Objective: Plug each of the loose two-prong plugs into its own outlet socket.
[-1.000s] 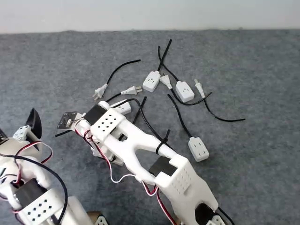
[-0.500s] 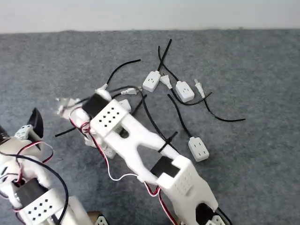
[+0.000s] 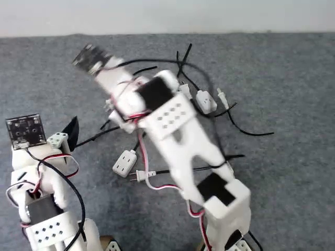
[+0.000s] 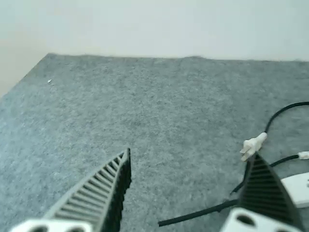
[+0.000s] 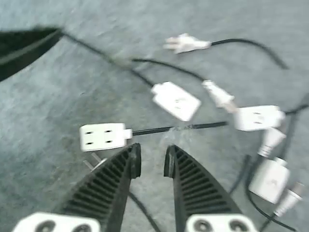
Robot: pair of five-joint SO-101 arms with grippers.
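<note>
Swinging right gripper (image 5: 152,162) toward far edge of grey carpet (image 3: 293,198), jaws barely apart, empty; left gripper (image 4: 190,159) agape; white plastic outlet socket (image 3: 124,162) unplugged.

White sockets (image 3: 125,162) and plugs (image 3: 222,97), black cords (image 3: 251,133), grey carpet (image 3: 293,78), black ribbed right pincer (image 5: 152,157)

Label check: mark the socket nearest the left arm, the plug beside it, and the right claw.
socket (image 3: 124,162), high view, white face.
plug (image 3: 139,175), high view, white body.
right claw (image 5: 151,158), right wrist view, between fingertips.
</note>
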